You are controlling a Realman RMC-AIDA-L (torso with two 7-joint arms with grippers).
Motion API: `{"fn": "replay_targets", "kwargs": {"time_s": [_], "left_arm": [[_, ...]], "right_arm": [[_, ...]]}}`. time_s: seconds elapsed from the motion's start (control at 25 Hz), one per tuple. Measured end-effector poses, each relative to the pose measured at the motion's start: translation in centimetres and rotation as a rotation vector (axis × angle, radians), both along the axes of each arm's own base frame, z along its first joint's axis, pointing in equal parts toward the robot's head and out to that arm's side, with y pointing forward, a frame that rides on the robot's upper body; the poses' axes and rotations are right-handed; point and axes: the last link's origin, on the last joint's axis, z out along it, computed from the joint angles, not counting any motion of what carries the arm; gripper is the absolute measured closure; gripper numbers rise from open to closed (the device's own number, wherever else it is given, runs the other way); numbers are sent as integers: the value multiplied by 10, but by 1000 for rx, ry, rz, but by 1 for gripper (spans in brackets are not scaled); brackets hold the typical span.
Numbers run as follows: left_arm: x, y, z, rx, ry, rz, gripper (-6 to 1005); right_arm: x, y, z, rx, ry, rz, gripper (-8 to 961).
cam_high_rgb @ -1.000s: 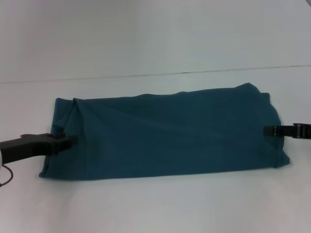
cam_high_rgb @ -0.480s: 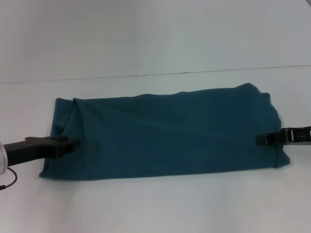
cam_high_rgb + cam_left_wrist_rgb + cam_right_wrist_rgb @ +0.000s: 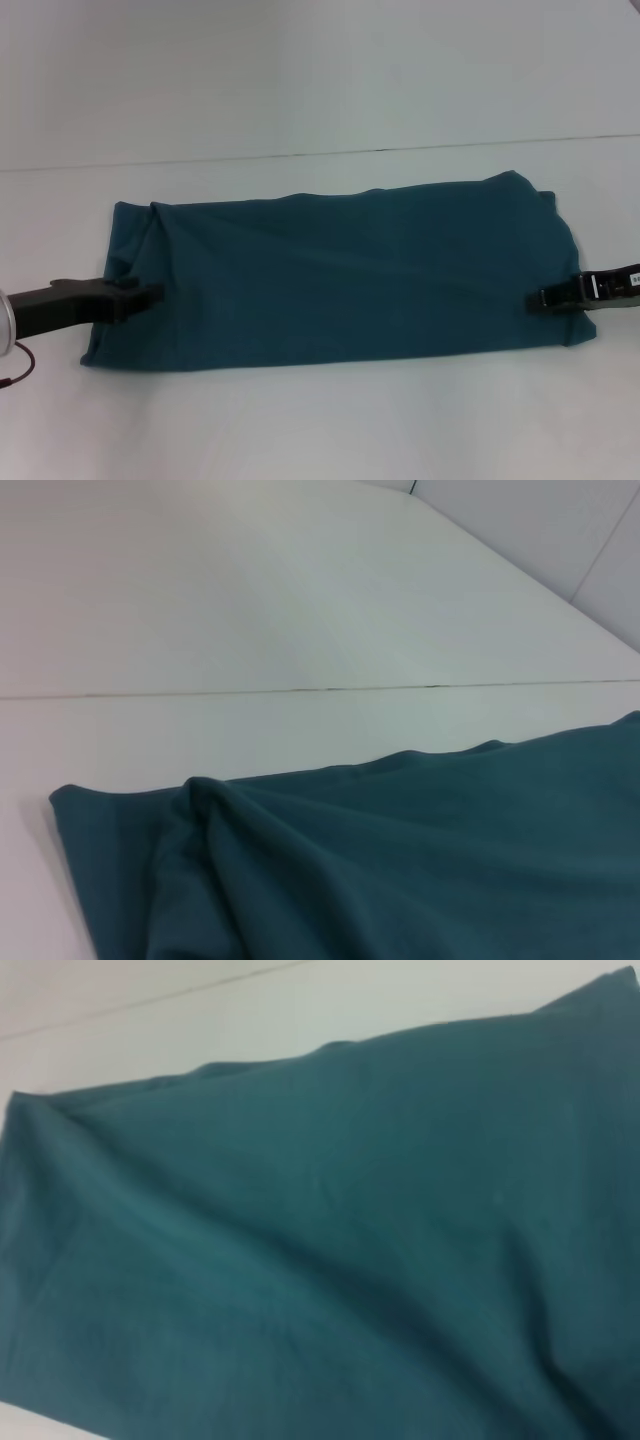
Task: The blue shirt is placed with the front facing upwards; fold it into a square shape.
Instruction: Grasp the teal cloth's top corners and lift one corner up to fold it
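**Blue shirt lies as a long band, a gripper at each short end**

Blue shirt [image 3: 340,275] is spread on the white table [image 3: 320,80], already folded down to a long band. Its long axis runs across the robot from left to right, with no lettering showing on the upper face.

The left gripper [image 3: 143,294] sits at the shirt's left short end, its tip over the cloth near that edge. The right gripper [image 3: 540,298] sits at the opposite short end, its tip also just over the fabric. Each arm is nearest its own end, so the band lies between the two grippers. Squaring it probably means carrying one short end along the long axis toward the other. Whether either gripper is pinching cloth or standing released, I cannot tell; the fingers look dark and merged in the head view.

The head view alone shows both grippers and the whole outline. The left wrist view shows a rumpled ridge at the shirt's left corner and a seam line on the table beyond. The right wrist view shows teal fabric with soft creases and some white table, and no fingers.
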Motion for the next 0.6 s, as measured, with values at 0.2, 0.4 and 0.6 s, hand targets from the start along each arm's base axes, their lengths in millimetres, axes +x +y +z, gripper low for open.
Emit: {"fn": "replay_targets", "kwargs": {"time_s": [0.2,0.4,0.6], "left_arm": [[-1,1,0,5,6,3,598],[-1,1,1,7,7,4,598],[-1,1,1,10,7,3,598]], "right_arm": [[-2,0,1,-8,-28,-19,458],[1,-2,1,-11,-31,-32,458],[2,-3,0,-10,-37,-49,458]]}}
